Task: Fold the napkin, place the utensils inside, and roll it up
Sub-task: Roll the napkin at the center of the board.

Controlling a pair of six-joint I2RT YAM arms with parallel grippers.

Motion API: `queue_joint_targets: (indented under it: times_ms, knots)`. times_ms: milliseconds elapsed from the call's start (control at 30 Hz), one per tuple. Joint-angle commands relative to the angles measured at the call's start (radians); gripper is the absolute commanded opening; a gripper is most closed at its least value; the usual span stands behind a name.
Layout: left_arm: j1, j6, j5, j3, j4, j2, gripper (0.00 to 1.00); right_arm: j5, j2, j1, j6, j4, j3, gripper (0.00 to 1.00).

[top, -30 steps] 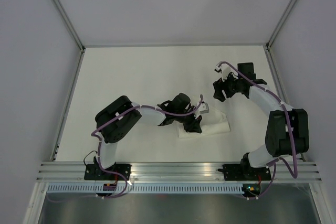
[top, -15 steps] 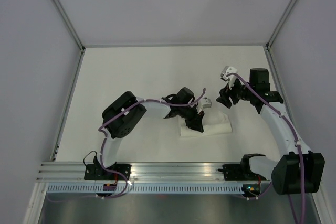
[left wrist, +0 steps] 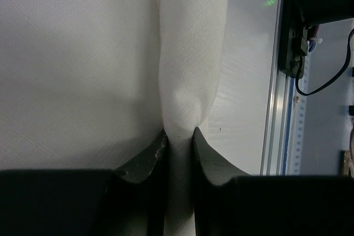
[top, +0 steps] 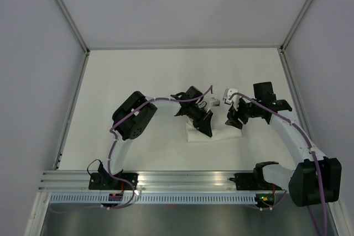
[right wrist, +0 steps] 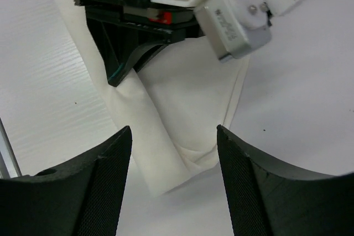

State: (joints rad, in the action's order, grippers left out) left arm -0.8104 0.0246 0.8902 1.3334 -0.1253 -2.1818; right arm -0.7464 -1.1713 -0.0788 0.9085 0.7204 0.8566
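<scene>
The white napkin [top: 218, 132] lies on the table just in front of centre, partly rolled into a thick tube. In the left wrist view the roll [left wrist: 188, 53] runs away from my left gripper [left wrist: 180, 139], whose jaws are shut on its middle. In the top view my left gripper [top: 206, 128] sits on the napkin's left part. My right gripper [top: 235, 120] is open and hovers above the napkin's right end. In the right wrist view the roll [right wrist: 146, 131] and the flat folded part [right wrist: 193, 92] lie between and beyond my open right gripper [right wrist: 173, 131]. No utensils show.
The metal rail [top: 188, 178] runs along the table's near edge and also shows in the left wrist view [left wrist: 276, 109]. Framed enclosure walls stand at the left, back and right. The left arm's white camera mount [right wrist: 232, 15] is just beyond the napkin.
My right arm has moved toward the table's near edge, to the napkin's right end. My left gripper has shifted slightly on the napkin, still gripping it.
</scene>
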Motion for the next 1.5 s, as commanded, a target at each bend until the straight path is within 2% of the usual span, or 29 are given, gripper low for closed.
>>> queue_joint_targets:
  times_ms: [0,133,233,400,700,900,967,1067,1200,1267,1400,1467]
  knots:
    - [0.042,-0.035,-0.304,-0.074,-0.287,-0.153,0.02,0.043,0.063,-0.081,0.098,-0.033,-0.060,0.69]
    - [0.059,-0.046,-0.275,-0.046,-0.344,-0.190,0.02,0.220,0.114,-0.289,0.043,-0.226,-0.246,0.69]
    - [0.063,-0.057,-0.264,-0.033,-0.365,-0.205,0.02,0.313,0.104,-0.389,0.032,-0.344,-0.326,0.69]
    - [0.071,-0.071,-0.247,-0.020,-0.398,-0.230,0.02,0.367,0.084,-0.458,0.018,-0.456,-0.382,0.73]
    - [0.074,-0.080,-0.218,0.000,-0.421,-0.240,0.02,0.472,0.044,-0.595,-0.019,-0.590,-0.456,0.71]
    - [0.073,-0.080,-0.217,-0.002,-0.421,-0.230,0.03,0.479,0.010,-0.605,-0.037,-0.599,-0.455,0.53]
    - [0.073,-0.072,-0.230,-0.011,-0.413,-0.204,0.06,0.476,0.002,-0.604,-0.052,-0.586,-0.446,0.43]
    - [0.074,-0.045,-0.252,-0.043,-0.360,-0.129,0.16,0.460,-0.005,-0.604,-0.059,-0.552,-0.438,0.27]
    - [0.079,0.008,-0.303,-0.069,-0.277,-0.021,0.32,0.444,-0.039,-0.604,-0.065,-0.489,-0.409,0.22]
    - [0.085,0.037,-0.335,-0.077,-0.228,0.034,0.33,0.429,-0.063,-0.604,-0.069,-0.451,-0.387,0.20]
    - [0.094,0.089,-0.401,-0.114,-0.120,0.138,0.43,0.407,-0.106,-0.601,-0.080,-0.394,-0.354,0.17]
    - [0.103,0.119,-0.462,-0.146,-0.064,0.195,0.45,0.386,-0.126,-0.590,-0.082,-0.369,-0.337,0.16]
